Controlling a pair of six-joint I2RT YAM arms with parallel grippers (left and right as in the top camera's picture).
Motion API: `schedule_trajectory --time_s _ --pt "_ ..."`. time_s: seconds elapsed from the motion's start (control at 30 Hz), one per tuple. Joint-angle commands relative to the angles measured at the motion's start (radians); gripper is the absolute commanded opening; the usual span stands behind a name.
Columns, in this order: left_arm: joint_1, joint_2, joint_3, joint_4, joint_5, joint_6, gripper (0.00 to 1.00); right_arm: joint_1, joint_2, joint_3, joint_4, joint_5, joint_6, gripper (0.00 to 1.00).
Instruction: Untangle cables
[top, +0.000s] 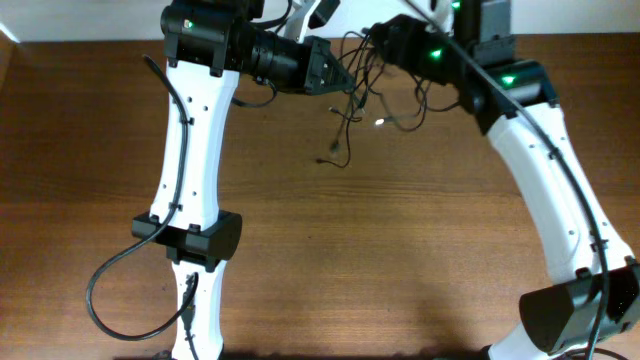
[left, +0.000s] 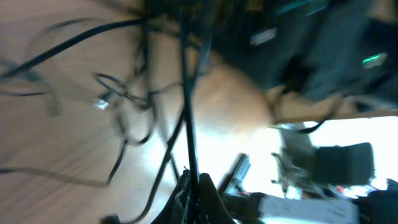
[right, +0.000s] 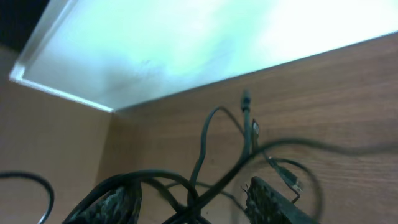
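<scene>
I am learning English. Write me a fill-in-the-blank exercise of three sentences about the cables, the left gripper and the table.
1. The cables are ____ in colour.
2. The left gripper is ____ on the cables.
3. The table is made of brown ____.
Missing words: black; shut; wood.

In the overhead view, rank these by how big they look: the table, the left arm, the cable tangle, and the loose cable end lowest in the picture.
1. table
2. left arm
3. cable tangle
4. loose cable end
</scene>
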Motion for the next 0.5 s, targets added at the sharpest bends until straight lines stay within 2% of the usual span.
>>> schedule_trajectory --time_s 0.0,0.03,0.1,0.2,0.3,0.4,0.47 --pt "-0.002 -0.008 0.011 -0.013 -0.259 -0.003 0.0 -0.115 -0.011 0.008 -0.007 -0.011 0.071 0.54" --pt "-0.002 -0.008 0.007 -0.013 -0.357 -0.003 0.0 -0.149 -0.013 0.008 -0.064 -0.025 0.07 0.49" --pt "-0.002 -0.008 0.003 -0.013 -0.423 -0.003 0.0 -0.169 -0.013 0.008 -0.156 -0.03 0.03 0.47" --pt "-0.003 -0.008 0.002 -0.013 -0.433 -0.002 0.0 -0.158 -0.013 0.008 -0.279 -0.06 -0.097 0.47" --pt "-0.002 -0.008 0.002 -0.007 -0.291 -0.002 0.0 -0.111 -0.012 0.008 -0.349 -0.154 -0.245 0.52" --pt "0.011 -0.008 0.003 0.007 -0.09 0.006 0.0 -0.025 0.002 0.005 -0.391 -0.149 -0.27 0.61" --pt "0.011 -0.008 0.003 0.002 0.003 0.047 0.0 0.019 0.031 0.005 -0.391 -0.119 -0.27 0.61"
